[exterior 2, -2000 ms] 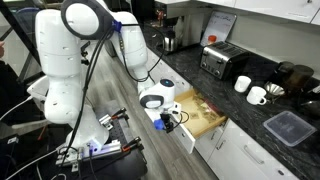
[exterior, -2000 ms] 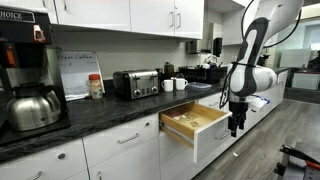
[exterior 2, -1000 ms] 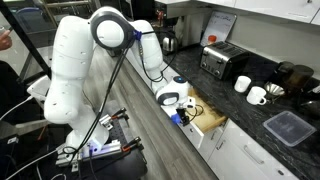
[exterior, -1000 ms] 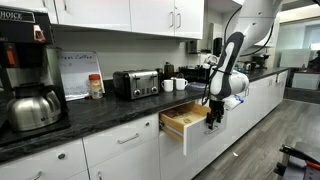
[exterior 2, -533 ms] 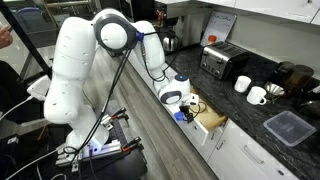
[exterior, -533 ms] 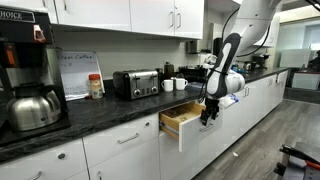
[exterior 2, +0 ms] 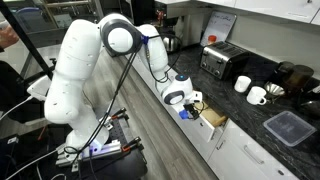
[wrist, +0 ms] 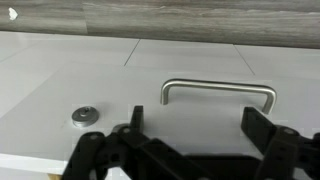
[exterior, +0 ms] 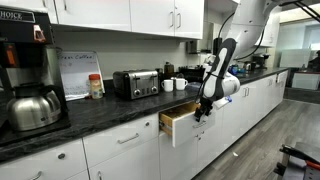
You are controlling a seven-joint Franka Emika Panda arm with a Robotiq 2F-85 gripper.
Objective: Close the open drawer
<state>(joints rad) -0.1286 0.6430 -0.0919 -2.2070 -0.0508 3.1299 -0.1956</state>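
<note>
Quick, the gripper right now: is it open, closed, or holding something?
Gripper: open, holding nothing, fingers apart before the flat white drawer front with silver bar handle.

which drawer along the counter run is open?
The drawer at the gripper: it juts out of the cabinet line, wood side showing. The drawer fronts nearer the coffee maker sit flush.

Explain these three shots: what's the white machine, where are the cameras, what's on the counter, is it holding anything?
The white machine is a robot arm with a two-fingered gripper. Two cameras watch the kitchen from outside; the third sits on the wrist, looking past the fingers at the drawer front and its bar handle. On the counter: a coffee maker, toaster and mugs. The gripper is open, holding nothing; the drawer stands partly open.
</note>
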